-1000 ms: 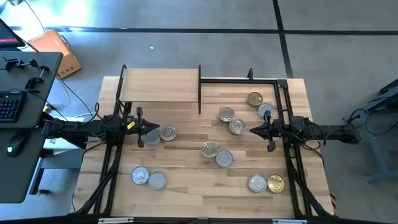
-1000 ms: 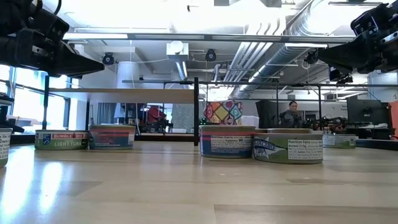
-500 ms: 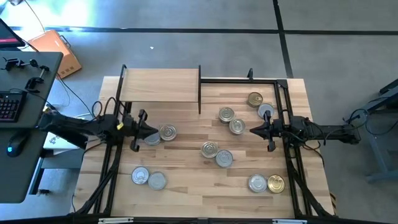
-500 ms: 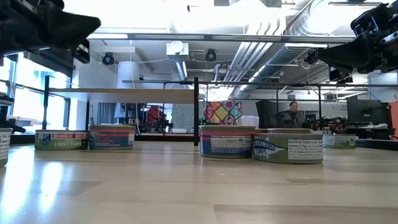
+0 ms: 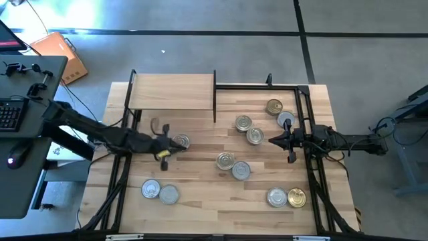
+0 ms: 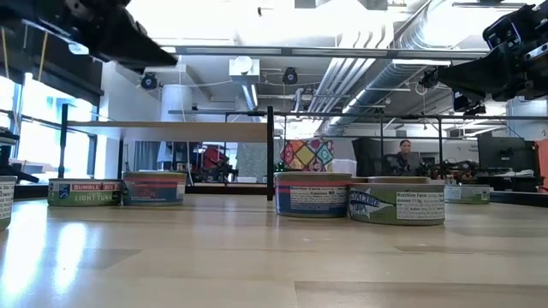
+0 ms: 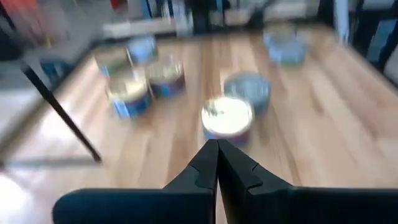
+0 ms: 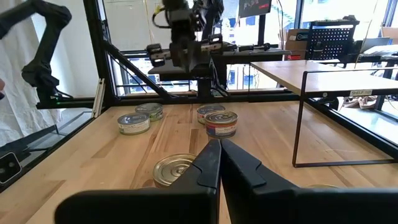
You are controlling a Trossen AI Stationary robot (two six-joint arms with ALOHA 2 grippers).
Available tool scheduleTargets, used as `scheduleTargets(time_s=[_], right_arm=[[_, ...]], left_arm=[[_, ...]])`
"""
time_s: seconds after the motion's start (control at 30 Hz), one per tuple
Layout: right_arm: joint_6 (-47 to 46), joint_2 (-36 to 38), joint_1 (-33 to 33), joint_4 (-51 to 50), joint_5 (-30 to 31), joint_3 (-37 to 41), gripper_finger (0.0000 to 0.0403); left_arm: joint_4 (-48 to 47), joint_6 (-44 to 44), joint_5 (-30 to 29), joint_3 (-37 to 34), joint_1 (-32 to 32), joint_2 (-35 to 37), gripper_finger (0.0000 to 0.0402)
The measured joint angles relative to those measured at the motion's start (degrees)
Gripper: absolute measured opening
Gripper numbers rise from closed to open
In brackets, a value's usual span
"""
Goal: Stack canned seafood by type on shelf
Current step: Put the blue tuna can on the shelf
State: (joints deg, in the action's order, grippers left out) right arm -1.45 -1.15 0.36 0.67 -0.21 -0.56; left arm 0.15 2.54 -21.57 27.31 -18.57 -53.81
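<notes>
A: Since a second ago the left arm has swung across the counter (image 5: 200, 201); its left tool (image 5: 168, 148) now sits over the pair of tins by the shelf, where before it hung a little further left. The right arm has not shifted.

B: Are the left tool's fingers closed?

A: Pressed together, tip to tip, with nothing between them. In the left wrist view they point at a silver-topped tin (image 7: 227, 116) just ahead, but that view is blurred.

B: And the right tool (image 5: 273, 140)?

A: Also closed and empty, held above the counter's right side, just beside the tin (image 5: 255, 136) in the far-right cluster.

B: Where is the shelf (image 5: 172, 92)?

A: At the far left of the counter, a light-wood board on thin black uprights, with no tin on top.

B: The canned seafood?

A: All on the counter. Two tins by the left tool, one of them (image 5: 180, 142) showing beside it; two at the near left (image 5: 150, 190); two in the middle (image 5: 225, 161); four at the far right, one gold-topped (image 5: 273, 106); two at the near right, one gold (image 5: 296, 197).
</notes>
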Motion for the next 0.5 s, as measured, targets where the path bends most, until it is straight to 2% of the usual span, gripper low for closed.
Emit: scheduleTargets(time_s=[0.13, 0.27, 0.37, 0.5], right_arm=[[0.0, 0.0, 0.0, 0.0, 0.0, 0.0, 0.0003], [0.0, 0.0, 0.0, 0.0, 0.0, 0.0, 0.0003], [0.0, 0.0, 0.0, 0.0, 0.0, 0.0, 0.0003], [0.0, 0.0, 0.0, 0.0, 0.0, 0.0, 0.0003]], left_arm=[[-10.6, 7.8, -1.8, 4.1, -2.9, -4.7, 0.0000], [-16.0, 13.1, -5.2, 4.4, -5.4, -7.4, 0.0000], [-17.5, 15.0, -7.0, 4.4, -6.5, -9.6, 0.0000], [-16.1, 13.1, -7.4, 4.4, -7.1, -13.0, 0.0000]])
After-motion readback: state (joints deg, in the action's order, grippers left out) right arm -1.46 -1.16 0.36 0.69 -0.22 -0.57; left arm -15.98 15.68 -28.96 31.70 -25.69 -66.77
